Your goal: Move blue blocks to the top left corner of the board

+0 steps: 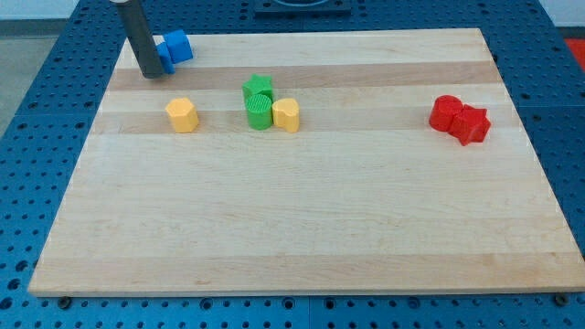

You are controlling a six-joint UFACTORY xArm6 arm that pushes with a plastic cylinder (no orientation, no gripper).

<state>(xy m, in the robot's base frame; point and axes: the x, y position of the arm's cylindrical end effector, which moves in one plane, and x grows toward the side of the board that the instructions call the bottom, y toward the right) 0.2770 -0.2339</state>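
blue blocks (174, 47) touch my tip (149, 75), on its right.

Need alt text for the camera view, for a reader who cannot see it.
My tip rests against the blue blocks at the wooden board's top left corner. Two yellow blocks flank the green blocks mid-board; red blocks sit at the view's right.
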